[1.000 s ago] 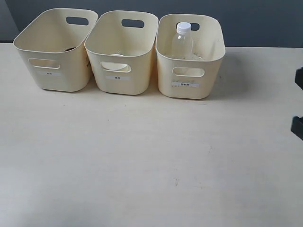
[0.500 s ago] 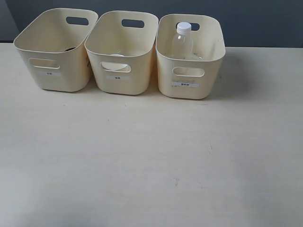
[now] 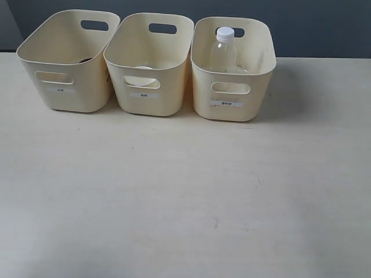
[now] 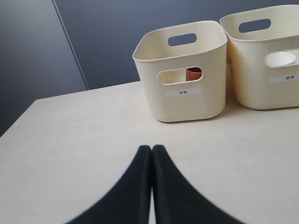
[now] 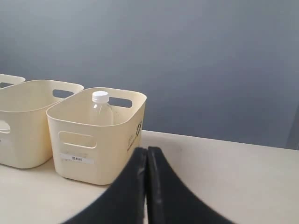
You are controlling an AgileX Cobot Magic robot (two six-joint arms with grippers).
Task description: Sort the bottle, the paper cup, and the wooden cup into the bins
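Three cream-yellow bins stand in a row at the back of the table: left bin [image 3: 66, 87], middle bin [image 3: 148, 92], right bin [image 3: 232, 98]. The clear bottle [image 3: 223, 51] with its white cap stands upright in the right bin [image 5: 93, 154]; the right wrist view shows the bottle [image 5: 100, 109] too. The paper cup [image 4: 279, 59] shows white through the middle bin's slot. The wooden cup [image 4: 194, 73] shows brown through the left bin's [image 4: 182, 102] slot. My left gripper [image 4: 152, 148] is shut and empty over the table. My right gripper [image 5: 147, 150] is shut and empty high over the table, well short of the bins.
The light table [image 3: 185, 197] stretches in front of the bins. A dark grey wall [image 5: 210, 60] stands behind them. Neither arm shows in the exterior view.
The right arm's dark parts at the exterior view's right edge have gone out of that view. The bins and their contents have not moved.
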